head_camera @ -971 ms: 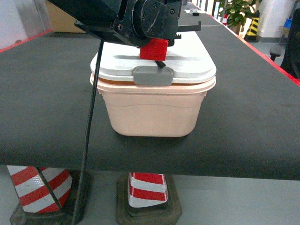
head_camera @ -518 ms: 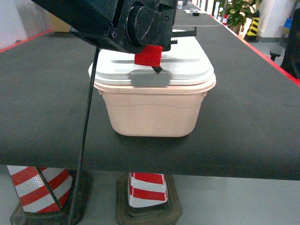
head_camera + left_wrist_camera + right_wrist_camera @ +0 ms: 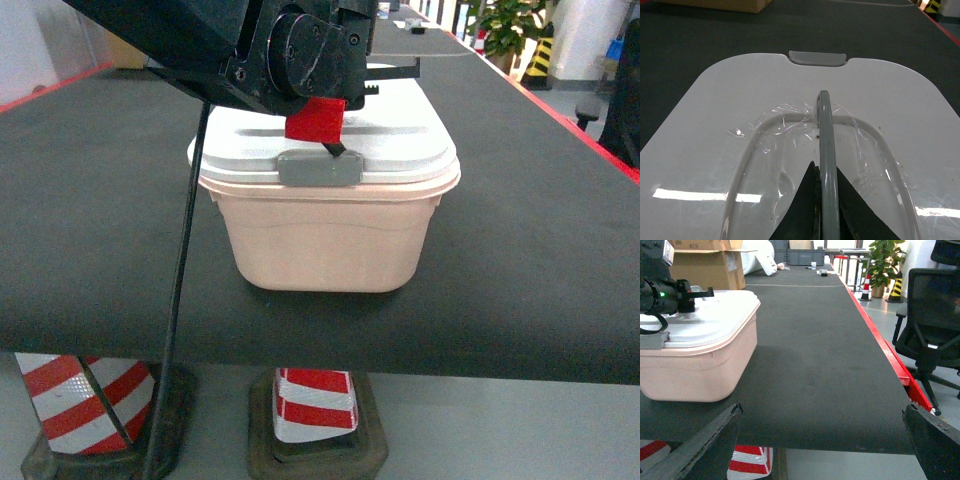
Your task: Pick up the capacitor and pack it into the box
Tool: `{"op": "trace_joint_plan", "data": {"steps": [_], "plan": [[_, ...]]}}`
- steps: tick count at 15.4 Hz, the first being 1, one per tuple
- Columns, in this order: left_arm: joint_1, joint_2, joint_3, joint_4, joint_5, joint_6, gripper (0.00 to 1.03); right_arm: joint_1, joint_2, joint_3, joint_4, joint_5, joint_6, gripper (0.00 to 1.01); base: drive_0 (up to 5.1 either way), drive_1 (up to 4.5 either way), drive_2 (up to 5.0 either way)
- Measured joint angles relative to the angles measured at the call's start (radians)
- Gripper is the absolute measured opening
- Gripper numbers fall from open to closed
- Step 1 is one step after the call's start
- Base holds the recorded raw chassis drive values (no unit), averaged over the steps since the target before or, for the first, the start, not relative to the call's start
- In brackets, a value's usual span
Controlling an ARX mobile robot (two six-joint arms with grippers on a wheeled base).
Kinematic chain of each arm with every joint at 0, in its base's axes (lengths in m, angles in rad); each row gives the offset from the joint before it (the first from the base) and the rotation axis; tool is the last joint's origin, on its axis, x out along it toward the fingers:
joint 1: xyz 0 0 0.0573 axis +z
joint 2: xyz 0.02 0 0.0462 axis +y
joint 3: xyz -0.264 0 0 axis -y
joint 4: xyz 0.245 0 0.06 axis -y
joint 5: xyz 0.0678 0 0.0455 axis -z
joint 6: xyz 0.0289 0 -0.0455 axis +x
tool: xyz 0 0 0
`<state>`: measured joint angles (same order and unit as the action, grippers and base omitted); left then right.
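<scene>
The pale pink box [image 3: 330, 240] stands on the black table, its white lid [image 3: 400, 140] resting on top. My left gripper [image 3: 335, 148] hangs over the lid's middle. In the left wrist view this gripper [image 3: 825, 172] is shut on the lid's grey handle [image 3: 824, 125], one black finger on each side. A grey clasp [image 3: 320, 168] faces me and another clasp [image 3: 817, 57] sits at the far rim. My right gripper [image 3: 822, 415] is open and empty, low at the table's front edge to the right of the box [image 3: 700, 365]. No capacitor is in view.
A black cable [image 3: 185, 280] hangs from the left arm past the table's front edge. Red-and-white striped cones [image 3: 315, 405] stand under the table. A brown cardboard carton [image 3: 705, 265] sits behind the box. An office chair [image 3: 930, 315] stands beyond the red table edge [image 3: 890, 355].
My left gripper has shifted slightly to the left, and the lid with its front clasp has moved left with it. The pink tub has stayed put.
</scene>
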<state>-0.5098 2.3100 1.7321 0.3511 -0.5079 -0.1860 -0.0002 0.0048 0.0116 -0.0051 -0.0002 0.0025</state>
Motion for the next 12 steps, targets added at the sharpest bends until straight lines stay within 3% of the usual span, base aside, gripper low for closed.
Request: {"op": "trace_joint_plan", "data": {"steps": [6,7,12], "plan": [[0.002,-0.035,-0.031,0.087,0.019,0.014,0.75,0.0,0.0,0.0,0.0,0.0,0.0,0.98,0.0,0.0,0.0],[0.004,-0.04,-0.026,0.118,0.019,0.045,0.97,0.0,0.0,0.0,0.0,0.0,0.0,0.98,0.0,0.0,0.0],[-0.004,-0.164,-0.049,0.328,0.027,0.104,0.98,0.0,0.0,0.0,0.0,0.0,0.0,0.98,0.0,0.0,0.0]]}}
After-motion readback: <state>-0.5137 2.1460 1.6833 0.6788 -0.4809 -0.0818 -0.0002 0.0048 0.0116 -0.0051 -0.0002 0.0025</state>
